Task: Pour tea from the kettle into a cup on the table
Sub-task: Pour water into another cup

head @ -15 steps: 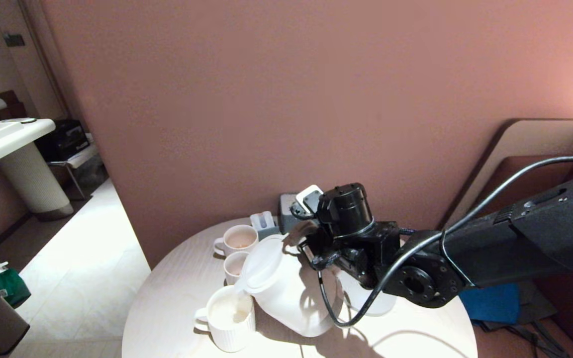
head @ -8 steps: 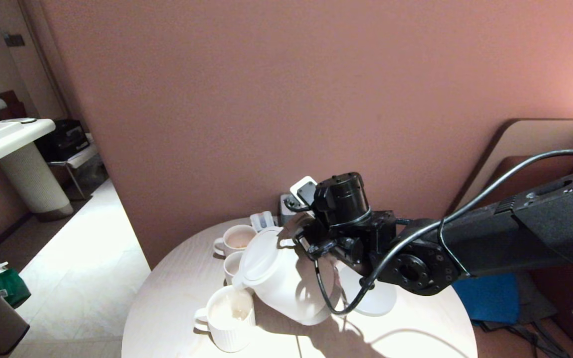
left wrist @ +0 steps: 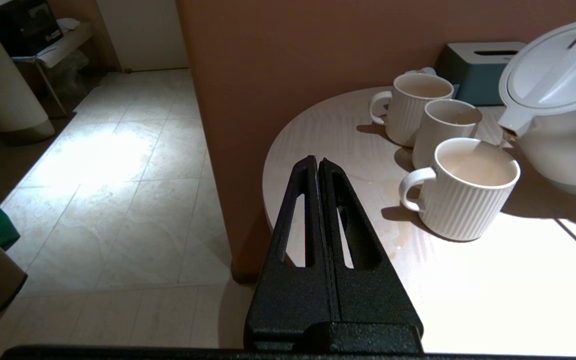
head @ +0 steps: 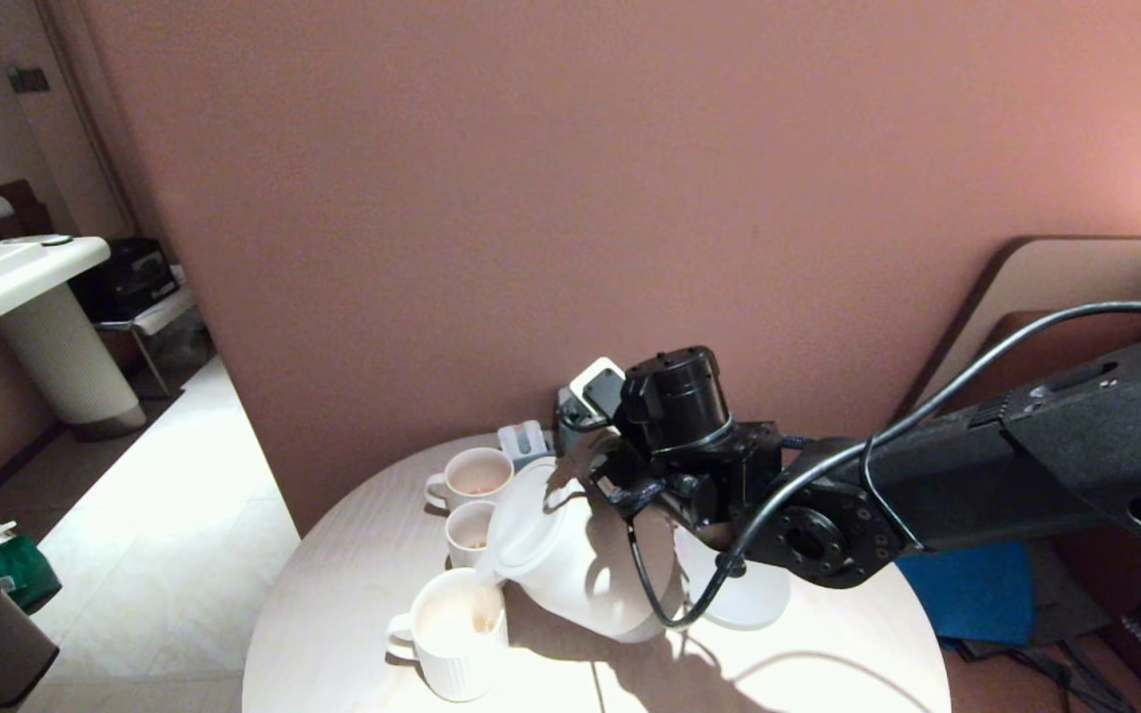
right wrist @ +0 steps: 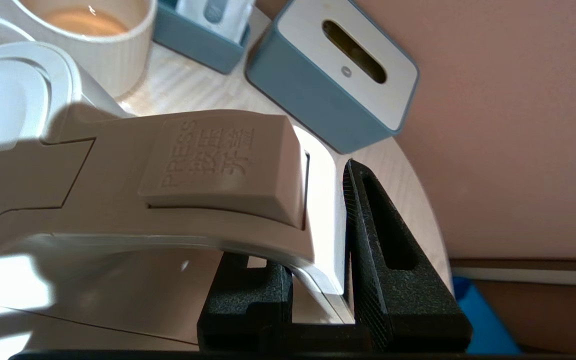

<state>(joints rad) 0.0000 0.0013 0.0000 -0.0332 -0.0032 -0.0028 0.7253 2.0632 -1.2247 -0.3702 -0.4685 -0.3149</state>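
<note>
The white kettle [head: 575,564] hangs tilted over the round pale table [head: 343,584], and its spout [left wrist: 510,122] is just above the rim of the nearest ribbed white cup [left wrist: 463,210]. Pale amber tea [left wrist: 475,167] fills that cup nearly to the top, and a thin trickle joins spout and cup. My right gripper [right wrist: 313,200] is shut on the kettle's loop handle [right wrist: 218,170]; one finger is hidden under the handle. My left gripper [left wrist: 316,161] is shut and empty, held off the table's left edge.
Two more cups [head: 478,475] [head: 471,527] holding some tea stand behind the near one. A blue tissue box [right wrist: 333,75] and a small blue sachet holder [head: 526,441] sit by the wall. The kettle's round base disc [head: 749,599] lies to its right.
My right gripper has stayed almost in place with the kettle. The kettle is still tilted, and its spout stays over the near cup.
</note>
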